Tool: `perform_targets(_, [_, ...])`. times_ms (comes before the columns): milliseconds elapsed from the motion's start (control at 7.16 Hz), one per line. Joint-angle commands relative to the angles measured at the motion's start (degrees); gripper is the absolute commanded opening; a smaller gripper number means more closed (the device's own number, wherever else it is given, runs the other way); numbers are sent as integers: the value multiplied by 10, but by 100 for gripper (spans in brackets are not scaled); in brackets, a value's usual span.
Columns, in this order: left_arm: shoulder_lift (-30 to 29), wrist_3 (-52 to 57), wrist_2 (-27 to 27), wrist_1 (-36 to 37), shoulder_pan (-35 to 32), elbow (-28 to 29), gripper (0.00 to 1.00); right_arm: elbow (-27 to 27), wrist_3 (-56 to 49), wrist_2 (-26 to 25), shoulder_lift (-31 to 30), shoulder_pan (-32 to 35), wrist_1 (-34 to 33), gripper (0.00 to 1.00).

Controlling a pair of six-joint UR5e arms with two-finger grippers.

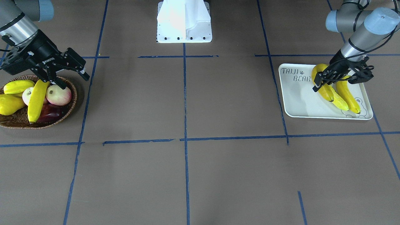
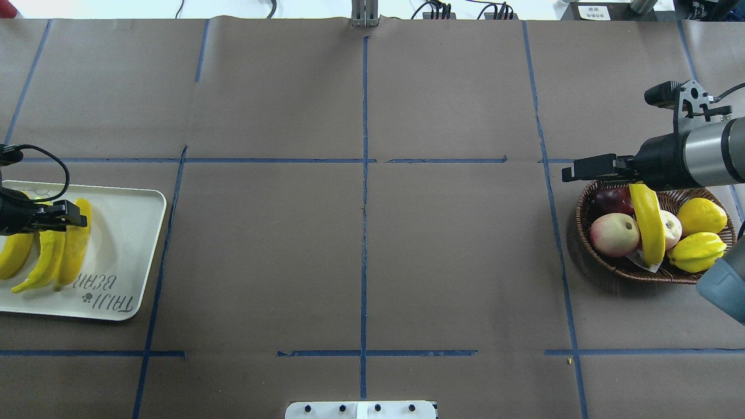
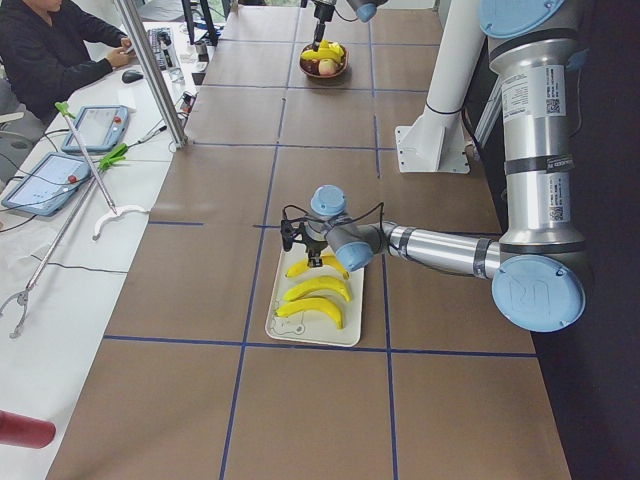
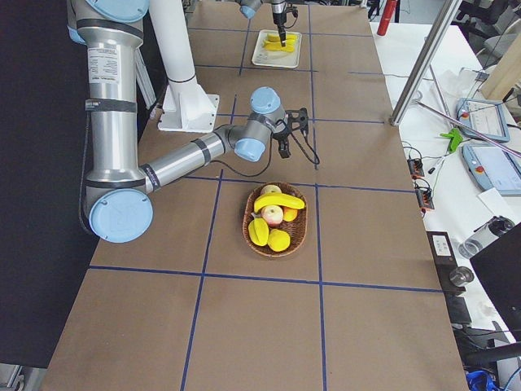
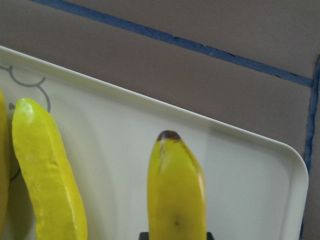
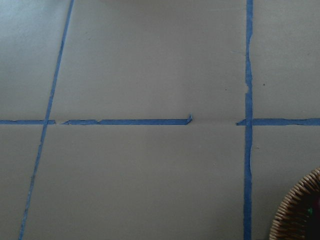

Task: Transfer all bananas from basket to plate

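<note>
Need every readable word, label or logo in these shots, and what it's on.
"TAIJI BEAR": grey print on the white plate, next to a paw mark; it reads upside down in the overhead view.
White brand mark on the right claw: too small to read surely.
Stickers on the left arm and right arm: too small to read.

Brown table [image 1: 218, 175], blue tape grid [image 1: 185, 93], white desk [image 3: 50, 300]

Bright, even light falls from above on the table [image 1: 218, 175], so we see only soft, short shadows beside the basket [image 1: 31, 125] and the plate [image 1: 297, 100]. The white robot base [image 1: 184, 18] is glared out. In the right wrist view the table looks pale and washed.
</note>
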Motion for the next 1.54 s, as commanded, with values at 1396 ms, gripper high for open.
perform_targets(1396, [-18, 16, 2, -6, 2, 4, 100, -8, -218, -120, -138, -46, -64, 100])
